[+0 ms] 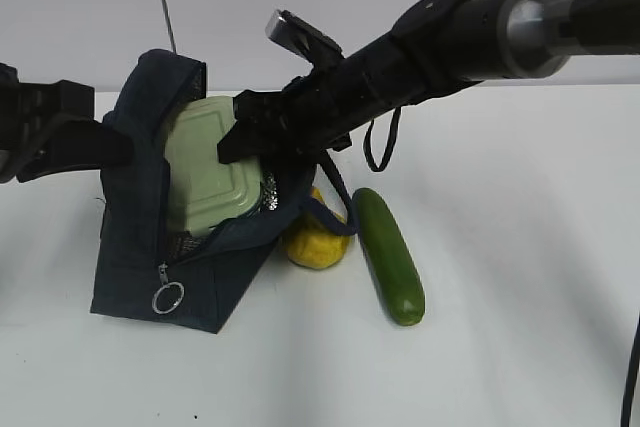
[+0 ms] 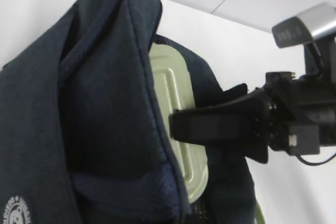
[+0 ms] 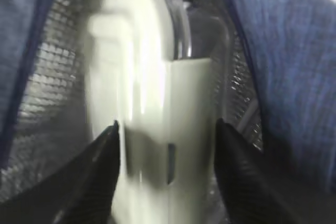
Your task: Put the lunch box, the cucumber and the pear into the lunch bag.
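Lunch box (image 1: 207,169) sits in bag (image 1: 140,257); right gripper (image 3: 167,169) straddles its edge, grip uncertain. Left gripper (image 1: 112,145) pinches bag flap, keeping mouth open. Pear (image 1: 316,239), cucumber (image 1: 389,254) wait on counter (image 1: 520,247).

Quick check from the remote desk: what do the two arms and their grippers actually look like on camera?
Both arms are matte black. The right arm is a thick tube with a silver-grey joint band, loose black cables and a small silver-grey camera near the wrist. The right gripper has flat black tapered fingers. The left gripper looks black and blocky.

Matt navy cloth lunch bag (image 1: 140,247) with silvery mesh-textured lining, glossy plastic lunch box (image 1: 205,172), smooth waxy cucumber (image 1: 390,257).
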`<action>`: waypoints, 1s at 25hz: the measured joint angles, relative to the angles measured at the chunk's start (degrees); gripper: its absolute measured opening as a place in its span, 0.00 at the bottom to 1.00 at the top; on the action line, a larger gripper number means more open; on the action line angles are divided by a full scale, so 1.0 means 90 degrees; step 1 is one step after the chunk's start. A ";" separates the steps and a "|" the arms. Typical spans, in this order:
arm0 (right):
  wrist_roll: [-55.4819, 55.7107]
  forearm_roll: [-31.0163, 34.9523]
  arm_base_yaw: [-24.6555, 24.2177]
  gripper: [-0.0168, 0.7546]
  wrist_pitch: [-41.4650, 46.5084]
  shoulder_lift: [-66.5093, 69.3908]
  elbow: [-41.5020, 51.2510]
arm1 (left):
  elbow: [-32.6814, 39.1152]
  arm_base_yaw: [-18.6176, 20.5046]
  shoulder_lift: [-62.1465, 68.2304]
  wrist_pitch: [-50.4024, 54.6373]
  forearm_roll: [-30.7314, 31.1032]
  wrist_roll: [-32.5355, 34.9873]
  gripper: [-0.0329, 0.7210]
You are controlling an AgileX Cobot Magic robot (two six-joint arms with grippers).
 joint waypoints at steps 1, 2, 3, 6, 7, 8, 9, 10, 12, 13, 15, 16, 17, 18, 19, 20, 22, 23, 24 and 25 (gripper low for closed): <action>0.0016 0.0001 0.0016 0.60 0.0013 0.0015 -0.0094 | 0.0000 0.0000 0.0000 0.0000 0.0000 0.0002 0.02; 0.0031 0.0001 0.0027 0.65 0.0030 0.0015 -0.0191 | 0.0000 0.0000 0.0000 0.0006 0.0000 0.0002 0.02; 0.0035 0.0016 0.0041 0.69 0.0044 0.0015 -0.0274 | 0.0000 0.0000 0.0000 0.0006 0.0000 0.0002 0.02; 0.0045 0.0016 0.0053 0.75 0.0151 0.0015 -0.0426 | 0.0000 0.0000 0.0000 0.0019 0.0000 0.0002 0.02; 0.0050 -0.0014 0.0053 0.75 0.0224 0.0015 -0.0486 | 0.0000 0.0000 0.0000 0.0019 0.0000 0.0002 0.02; 0.0050 -0.0068 0.0053 0.76 0.0337 0.0015 -0.0581 | 0.0000 0.0000 0.0000 0.0013 0.0000 0.0002 0.02; 0.0060 -0.0170 0.0053 0.76 0.0441 0.0015 -0.0697 | 0.0000 0.0000 0.0000 0.0021 0.0000 0.0002 0.02; 0.0060 -0.0315 0.0053 0.76 0.0548 0.0015 -0.0821 | 0.0000 0.0000 0.0000 0.0027 0.0000 0.0002 0.02; 0.0140 -0.0774 0.0041 0.76 0.0708 -0.0027 -0.1041 | 0.0000 0.0000 0.0000 0.0034 0.0000 0.0002 0.02; 0.0254 -0.1172 0.0041 0.76 0.0773 -0.0088 -0.1158 | 0.0000 0.0000 0.0000 0.0034 -0.0002 0.0002 0.02; 0.0756 -0.2136 0.0041 0.76 0.0883 -0.0303 -0.1343 | 0.0000 0.0000 0.0000 0.0029 -0.0002 0.0002 0.02; 0.1041 -0.2737 0.0041 0.76 0.0962 -0.0440 -0.1412 | 0.0000 0.0000 0.0000 0.0034 -0.0002 0.0002 0.02; 0.1404 -0.3343 0.0041 0.76 0.1043 -0.0563 -0.1464 | 0.0000 0.0000 0.0000 0.0034 -0.0002 0.0002 0.02; 0.1768 -0.3825 0.0041 0.76 0.1143 -0.0711 -0.1511 | 0.0000 0.0000 0.0000 0.0034 -0.0002 0.0002 0.02; 0.2114 -0.4364 0.0041 0.76 0.1282 -0.0848 -0.1527 | 0.0000 0.0000 0.0000 0.0034 -0.0002 0.0002 0.02; 0.2395 -0.4852 0.0030 0.76 0.1451 -0.0949 -0.1535 | 0.0000 0.0000 0.0000 0.0034 -0.0002 0.0002 0.02; 0.3006 -0.5579 0.0018 0.76 0.1878 -0.1085 -0.1535 | 0.0000 0.0000 0.0000 0.0028 -0.0002 0.0002 0.02; 0.3243 -0.5897 0.0022 0.76 0.2174 -0.1122 -0.1535 | 0.0000 0.0000 0.0000 0.0023 -0.0002 0.0002 0.02; 0.3498 -0.6162 0.0016 0.76 0.2510 -0.1128 -0.1535 | 0.0000 0.0000 0.0000 0.0023 -0.0002 0.0002 0.02; 0.3705 -0.6339 0.0016 0.76 0.2736 -0.1128 -0.1535 | 0.0000 0.0000 0.0000 0.0021 -0.0002 0.0002 0.02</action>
